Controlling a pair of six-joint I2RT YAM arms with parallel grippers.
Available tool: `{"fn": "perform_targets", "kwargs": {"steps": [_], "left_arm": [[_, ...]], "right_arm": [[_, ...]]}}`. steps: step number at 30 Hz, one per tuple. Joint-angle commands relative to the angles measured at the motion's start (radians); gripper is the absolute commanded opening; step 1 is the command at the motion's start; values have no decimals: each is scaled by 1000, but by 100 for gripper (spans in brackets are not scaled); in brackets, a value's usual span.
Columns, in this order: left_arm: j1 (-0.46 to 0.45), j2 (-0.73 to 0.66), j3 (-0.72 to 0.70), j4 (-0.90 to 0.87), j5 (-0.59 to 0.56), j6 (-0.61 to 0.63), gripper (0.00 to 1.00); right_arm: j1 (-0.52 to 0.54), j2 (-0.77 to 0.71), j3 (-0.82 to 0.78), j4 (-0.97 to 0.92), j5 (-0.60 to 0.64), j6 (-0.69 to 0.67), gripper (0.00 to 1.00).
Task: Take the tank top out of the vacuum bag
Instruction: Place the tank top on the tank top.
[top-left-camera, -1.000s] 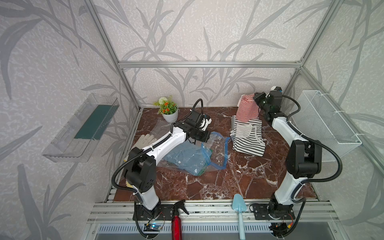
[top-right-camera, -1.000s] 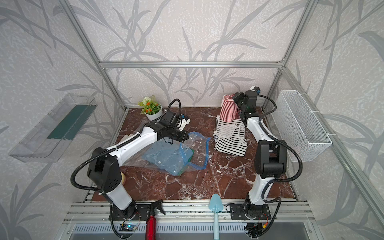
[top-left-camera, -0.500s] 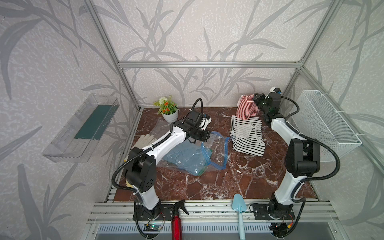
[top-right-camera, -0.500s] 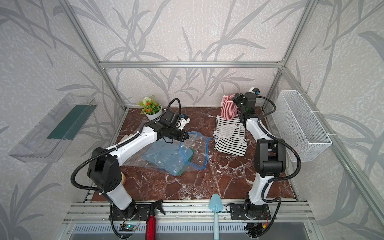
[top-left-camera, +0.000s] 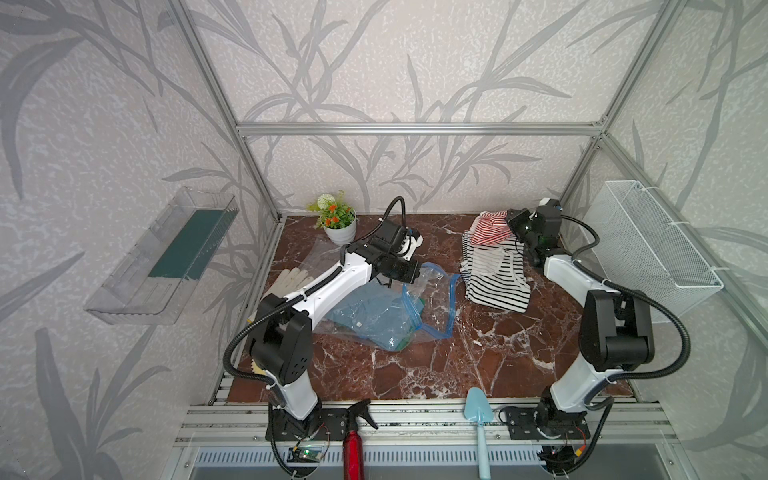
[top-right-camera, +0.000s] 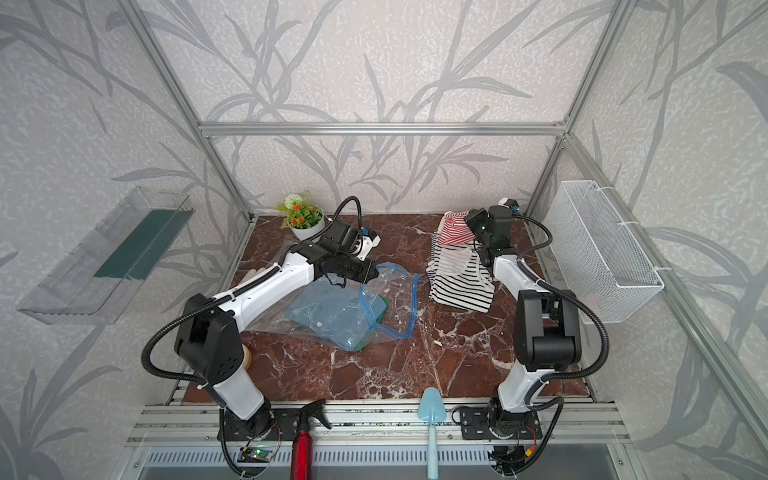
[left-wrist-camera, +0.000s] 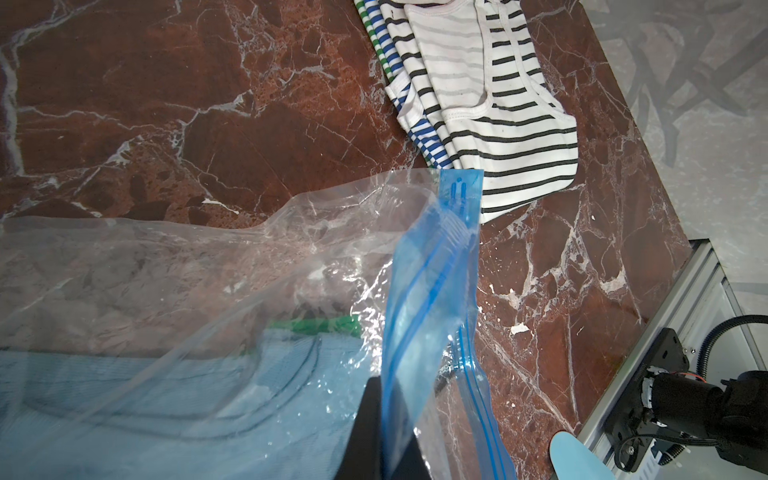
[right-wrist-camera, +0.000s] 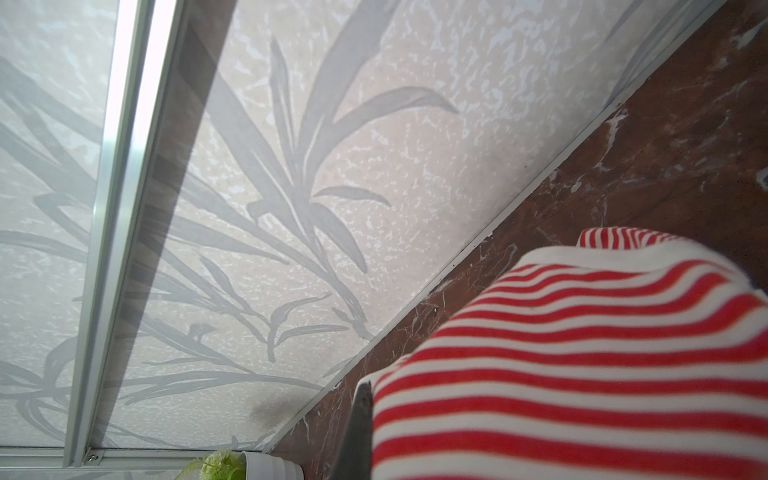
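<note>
Left gripper clamped the blue zip strip of the vacuum bag, seemingly anchoring it mid-table with its mouth agape. Right gripper, pinched on the red-striped tank top, was lowering it onto the striped pile, well apart from the bag.

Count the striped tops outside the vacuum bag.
3 visible: a red-striped top in the right gripper, a black-striped top on the table, a blue-and-green-striped one peeking from under it. More may be hidden.
</note>
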Motion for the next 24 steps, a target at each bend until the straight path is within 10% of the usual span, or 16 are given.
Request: {"fn": "perform_targets", "kwargs": {"steps": [1, 24], "left_arm": [[5, -30, 14, -5, 17, -4, 0], [4, -80, 2, 12, 49, -31, 0]], "right_arm": [[1, -63, -44, 50, 3, 19, 0], [65, -329, -391, -84, 60, 132, 0]]}}
